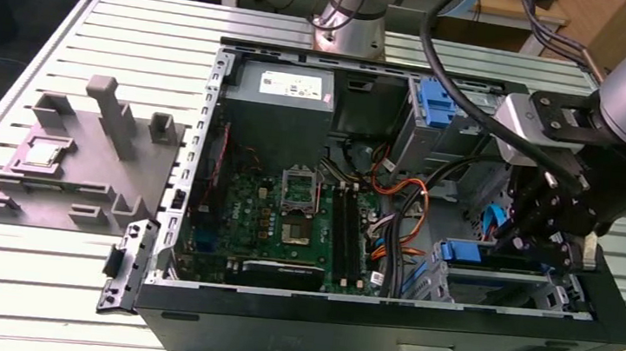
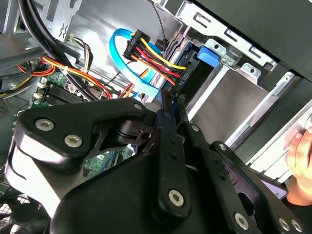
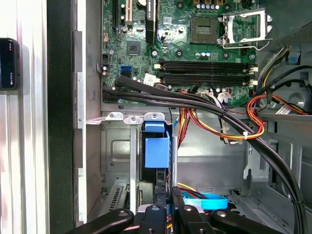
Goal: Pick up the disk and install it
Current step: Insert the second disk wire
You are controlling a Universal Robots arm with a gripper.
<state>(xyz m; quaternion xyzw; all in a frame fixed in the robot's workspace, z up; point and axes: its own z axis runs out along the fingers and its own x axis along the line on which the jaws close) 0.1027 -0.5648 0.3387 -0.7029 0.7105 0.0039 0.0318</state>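
The claw (image 3: pixel 163 207) is clenched on the disk (image 3: pixel 156 151), gripping its blue frame edge-on inside the computer case (image 1: pixel 390 328), at the drive cage (image 1: pixel 500 282) in the case's front corner; judging by this, the disk should stay square to the cage rails and clear of the cables (image 3: pixel 214 105) while sliding home.

I note a black metal computer case (image 1: pixel 389 336) on the silver ribbed table (image 1: pixel 130 25), a green motherboard (image 1: pixel 285 216), a blue plastic disk frame (image 3: pixel 156 148), red, yellow and orange wire bundles (image 2: pixel 156 58), a light-blue flat cable (image 2: pixel 139 73), and my black gripper (image 2: pixel 168 105).
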